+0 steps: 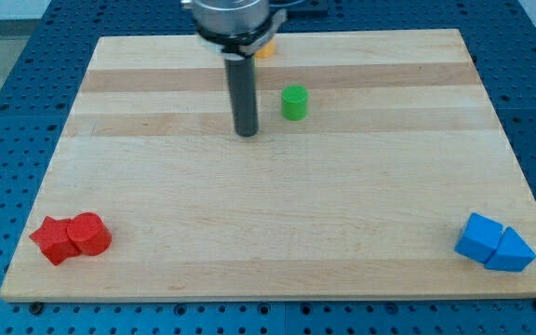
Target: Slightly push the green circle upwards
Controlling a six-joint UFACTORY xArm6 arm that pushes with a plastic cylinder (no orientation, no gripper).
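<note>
The green circle point(294, 102) is a small green cylinder standing on the wooden board point(277, 233), above the middle towards the view's top. My tip point(247, 133) rests on the board to the lower left of the green circle, apart from it by a clear gap. The dark rod rises from the tip towards the view's top.
An orange block point(265, 48) sits near the board's top edge, partly hidden behind the arm. Two red blocks point(71, 238) lie together at the bottom left. A blue cube point(480, 236) and a blue triangle point(512, 252) touch at the bottom right.
</note>
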